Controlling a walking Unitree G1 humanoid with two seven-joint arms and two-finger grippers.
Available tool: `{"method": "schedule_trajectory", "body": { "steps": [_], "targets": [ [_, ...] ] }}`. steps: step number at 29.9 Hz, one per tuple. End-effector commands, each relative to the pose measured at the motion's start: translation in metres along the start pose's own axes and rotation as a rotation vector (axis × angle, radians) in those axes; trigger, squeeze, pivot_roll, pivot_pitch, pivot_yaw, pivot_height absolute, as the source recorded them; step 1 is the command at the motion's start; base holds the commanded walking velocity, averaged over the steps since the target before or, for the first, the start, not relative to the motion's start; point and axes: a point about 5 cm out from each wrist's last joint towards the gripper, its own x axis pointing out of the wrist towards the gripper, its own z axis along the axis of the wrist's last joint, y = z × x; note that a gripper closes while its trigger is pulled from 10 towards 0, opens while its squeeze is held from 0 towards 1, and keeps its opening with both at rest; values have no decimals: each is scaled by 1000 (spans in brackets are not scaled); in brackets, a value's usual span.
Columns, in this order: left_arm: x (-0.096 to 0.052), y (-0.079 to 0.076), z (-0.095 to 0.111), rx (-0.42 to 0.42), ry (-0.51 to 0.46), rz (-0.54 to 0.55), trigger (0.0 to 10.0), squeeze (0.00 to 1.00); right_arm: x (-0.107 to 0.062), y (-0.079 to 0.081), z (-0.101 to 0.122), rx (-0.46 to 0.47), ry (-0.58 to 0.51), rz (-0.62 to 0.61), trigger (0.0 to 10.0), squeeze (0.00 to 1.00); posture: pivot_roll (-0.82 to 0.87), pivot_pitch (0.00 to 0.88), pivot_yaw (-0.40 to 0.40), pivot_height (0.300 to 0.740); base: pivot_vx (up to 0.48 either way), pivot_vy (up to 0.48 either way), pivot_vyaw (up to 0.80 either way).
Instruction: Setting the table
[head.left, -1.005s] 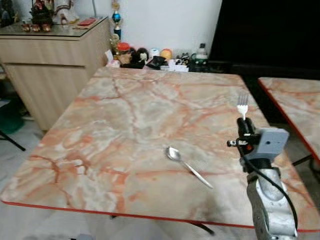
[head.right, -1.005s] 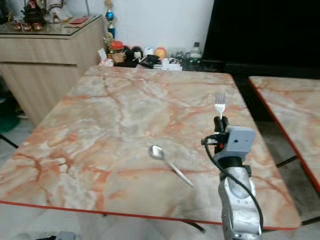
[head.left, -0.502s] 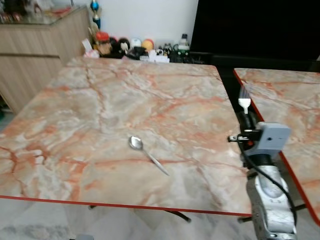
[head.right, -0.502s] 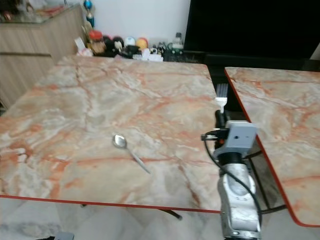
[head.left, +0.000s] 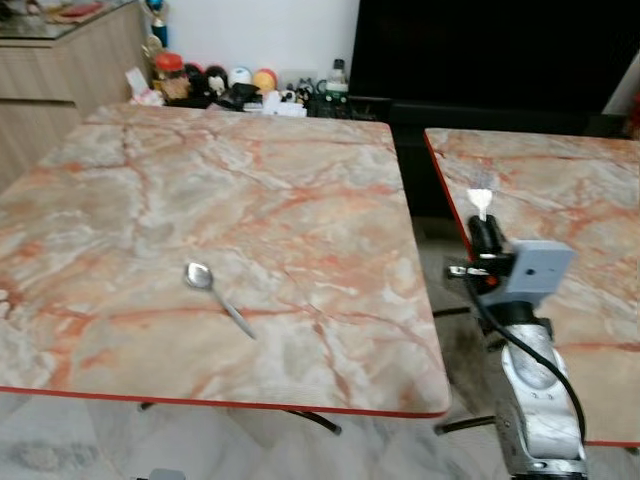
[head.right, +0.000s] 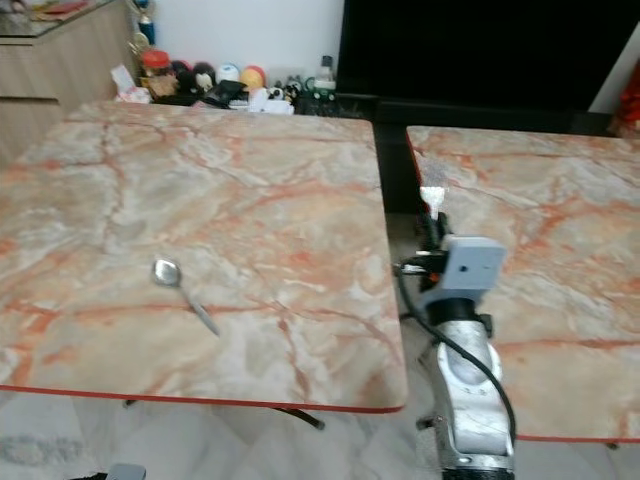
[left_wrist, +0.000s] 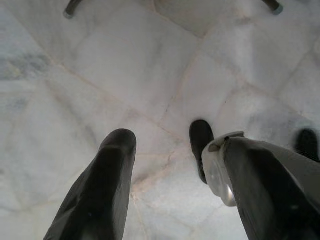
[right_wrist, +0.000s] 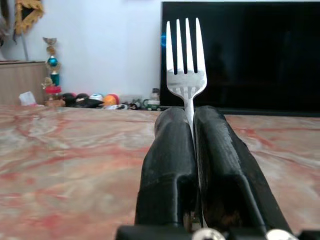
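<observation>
My right gripper (head.left: 484, 234) is shut on a silver fork (head.left: 482, 194), which lies about level with its tines (right_wrist: 185, 45) forward. It hovers above the gap between two marble tables, close to the red edge of the right-hand table (head.left: 570, 200). A silver spoon (head.left: 216, 298) lies alone on the left-hand table (head.left: 250, 170), bowl toward the far left, well left of the gripper. My left gripper (left_wrist: 177, 142) hangs open over the pale tiled floor, holding nothing.
A wooden sideboard (head.left: 50, 60) stands at the back left. Small jars and toys (head.left: 235, 85) line the wall behind the left table. A large black screen (head.left: 480, 50) fills the back right. Black table legs (head.left: 310, 420) show beneath the front edge.
The camera has swung to the right, so the spoon and left table sit further left in view and the second table shows more. The fork stays gripped about level, pointing forward.
</observation>
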Motion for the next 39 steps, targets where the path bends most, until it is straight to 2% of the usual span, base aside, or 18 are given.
{"method": "schedule_trajectory", "body": {
  "steps": [1,39],
  "targets": [
    [-1,-7,-7,-14,28,-18,10000,0,-1,-8,2,-16,-6,-22,10000,0,-28,100,-3,740,0,-371,0],
    [0,-12,-8,-16,35,-29,10000,0,6,-10,11,-57,-48,-26,10000,0,-41,95,-9,740,0,-369,0]
  ]
}}
